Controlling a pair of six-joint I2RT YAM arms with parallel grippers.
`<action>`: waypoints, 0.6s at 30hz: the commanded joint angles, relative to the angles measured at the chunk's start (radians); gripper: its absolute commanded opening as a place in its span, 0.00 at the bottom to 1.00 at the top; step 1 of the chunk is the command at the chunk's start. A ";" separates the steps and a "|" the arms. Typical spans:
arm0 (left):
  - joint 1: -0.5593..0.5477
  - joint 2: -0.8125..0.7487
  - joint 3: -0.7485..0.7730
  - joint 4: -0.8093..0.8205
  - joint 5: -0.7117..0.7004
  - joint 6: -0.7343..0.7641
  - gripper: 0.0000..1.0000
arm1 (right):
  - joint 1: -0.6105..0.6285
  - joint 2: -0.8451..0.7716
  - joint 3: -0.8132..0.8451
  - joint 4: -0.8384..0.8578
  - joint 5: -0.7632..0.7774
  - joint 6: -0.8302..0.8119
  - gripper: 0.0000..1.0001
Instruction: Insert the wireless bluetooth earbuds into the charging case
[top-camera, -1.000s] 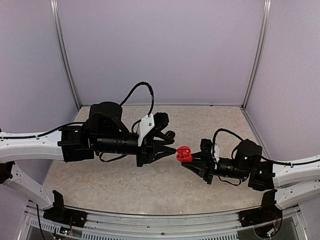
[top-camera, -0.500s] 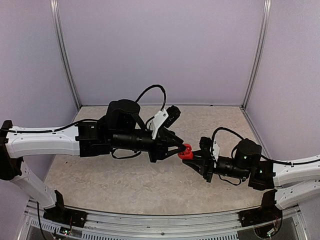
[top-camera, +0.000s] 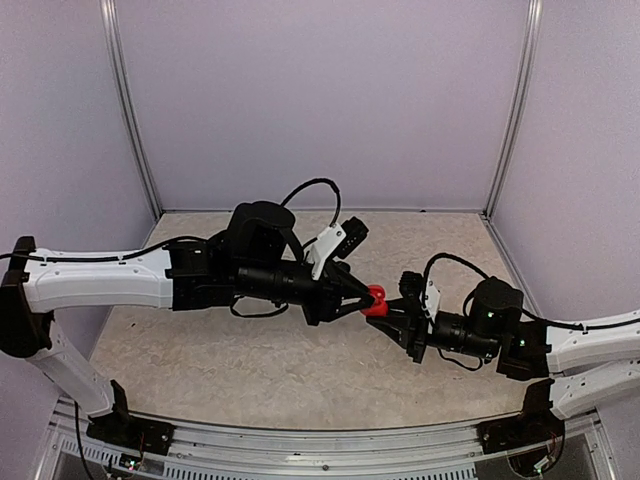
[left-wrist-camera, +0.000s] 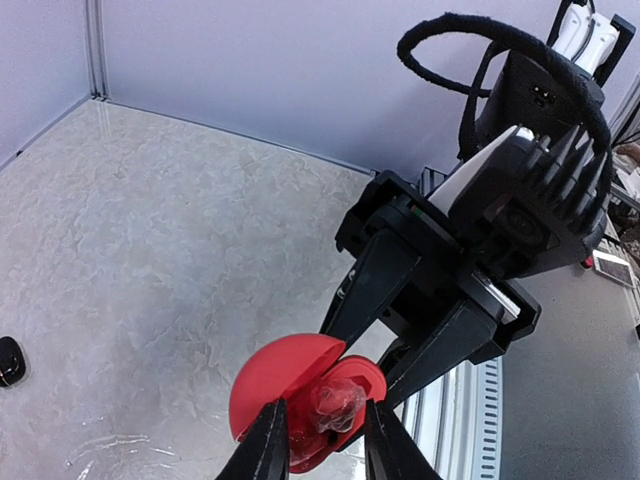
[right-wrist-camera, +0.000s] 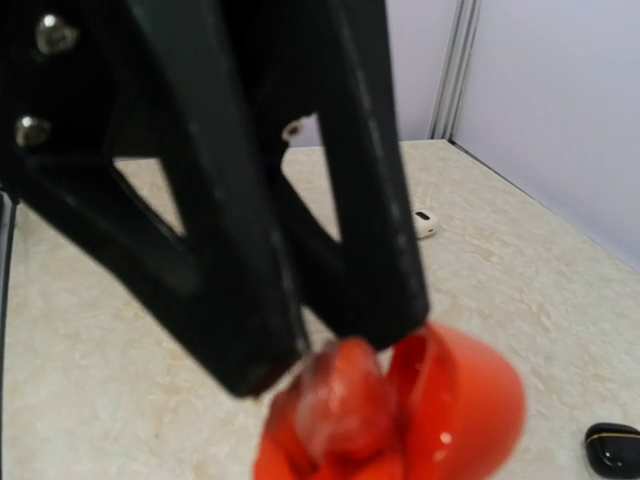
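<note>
An open red charging case (top-camera: 377, 300) is held above the table by my right gripper (top-camera: 386, 314), which is shut on it from the right. In the left wrist view the case (left-wrist-camera: 285, 375) has its lid open, with the right gripper's black fingers (left-wrist-camera: 378, 275) behind it. My left gripper (top-camera: 360, 293) is shut on a small red translucent earbud (left-wrist-camera: 340, 405) and holds it at the case's cavity. In the right wrist view the earbud (right-wrist-camera: 338, 398) sits under the left gripper's black fingertips (right-wrist-camera: 372, 300), against the case (right-wrist-camera: 460, 405).
A white earbud (right-wrist-camera: 425, 222) lies on the marbled table toward the back. A small black item (right-wrist-camera: 612, 448) lies on the table at the right wrist view's right edge, and one shows at the left edge of the left wrist view (left-wrist-camera: 9, 361). Purple walls enclose the table.
My left arm has reached to the right, bringing its fingertips from a short gap away up to the open red case. The right gripper has kept hold of the case, nearly still.
</note>
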 joint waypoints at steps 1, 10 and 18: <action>0.013 0.019 0.038 -0.019 0.022 -0.020 0.30 | 0.008 -0.014 0.029 0.007 -0.007 -0.007 0.00; 0.012 0.018 0.037 -0.014 0.086 -0.005 0.31 | 0.009 -0.013 0.026 0.012 -0.019 -0.007 0.00; 0.013 0.016 0.044 -0.039 0.126 0.076 0.25 | 0.009 -0.010 0.024 0.021 -0.064 -0.013 0.00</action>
